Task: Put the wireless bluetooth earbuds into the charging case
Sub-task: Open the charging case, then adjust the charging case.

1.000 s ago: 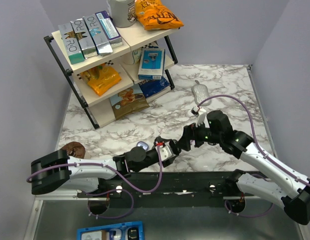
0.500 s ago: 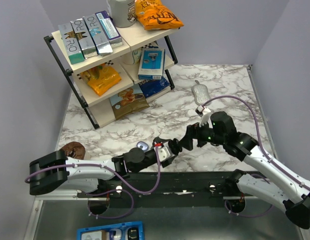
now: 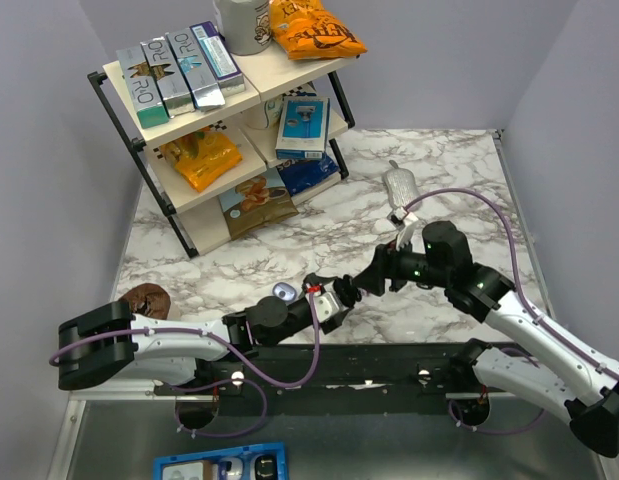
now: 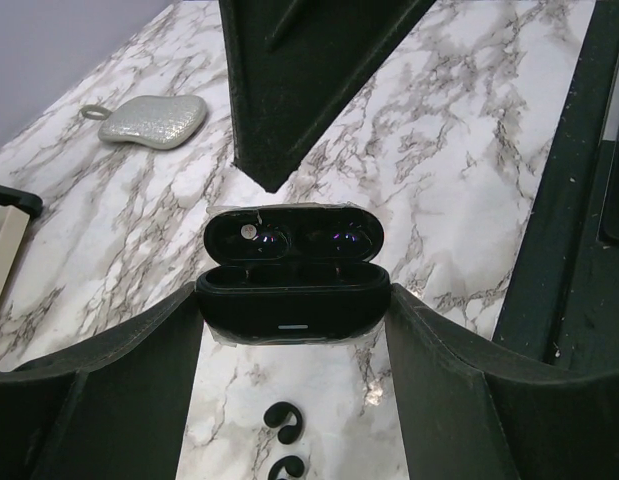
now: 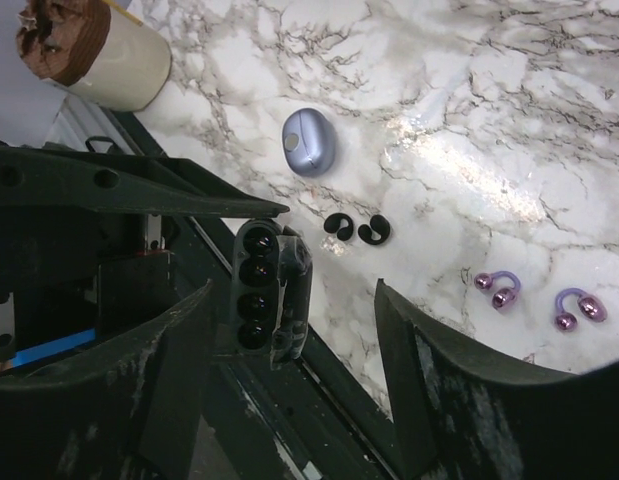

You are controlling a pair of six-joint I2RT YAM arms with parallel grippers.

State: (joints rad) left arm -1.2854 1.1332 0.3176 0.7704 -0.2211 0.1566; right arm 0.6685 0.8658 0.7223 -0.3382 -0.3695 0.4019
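The periwinkle charging case lies shut on the marble; it also shows in the top view. Two black ring-like earbuds lie just right of it, and they also show in the left wrist view. Two translucent purple earbuds lie further right. My left gripper is shut on a glossy black oval case with its lid open, and holds it above the table's near edge. My right gripper is open and empty, hovering over that black case.
A shelf rack of boxes and snack bags stands at the back left. A silver pouch lies at the back right. A brown-topped cup lies at the near left. A black rail runs along the near edge.
My right gripper has risen slightly. The left gripper has stayed almost still with the black case.
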